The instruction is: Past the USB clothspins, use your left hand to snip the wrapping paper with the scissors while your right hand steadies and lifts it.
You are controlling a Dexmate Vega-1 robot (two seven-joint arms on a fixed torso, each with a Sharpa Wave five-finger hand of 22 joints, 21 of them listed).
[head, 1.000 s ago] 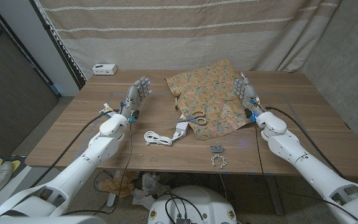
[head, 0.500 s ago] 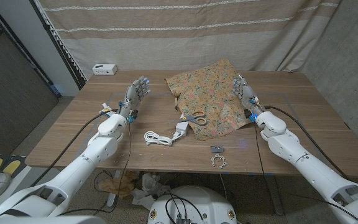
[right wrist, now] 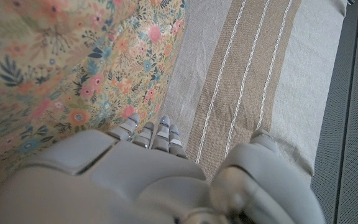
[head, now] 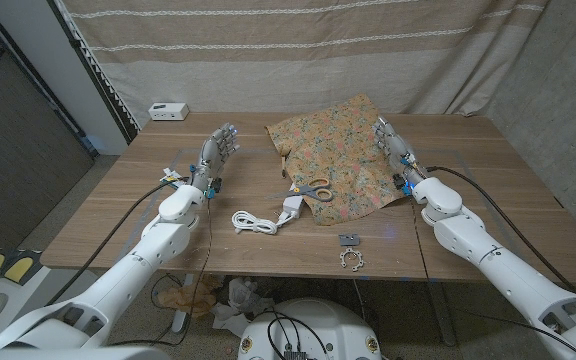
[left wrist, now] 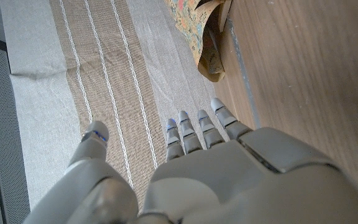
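Observation:
A sheet of floral wrapping paper (head: 336, 150) lies across the middle and back of the wooden table (head: 118, 200); its curled edge (left wrist: 205, 31) and its flower print (right wrist: 55, 62) show in the wrist views. Orange-handled scissors (head: 311, 187) lie on the paper's front left part. My left hand (head: 219, 150) stands open to the left of the paper, holding nothing, fingers (left wrist: 194, 127) apart. My right hand (head: 395, 148) stands open over the paper's right edge, fingers (right wrist: 151, 134) extended, empty.
A white USB cable (head: 253, 222) and a white plug (head: 290, 207) lie in front of the scissors. A small grey clip (head: 348, 240) and a ring-shaped piece (head: 350, 261) lie near the front edge. A white box (head: 168, 110) sits at the back left corner. A striped curtain (head: 298, 45) hangs behind.
My right hand has shifted a little toward the back and left over the paper's edge. My left hand has barely moved.

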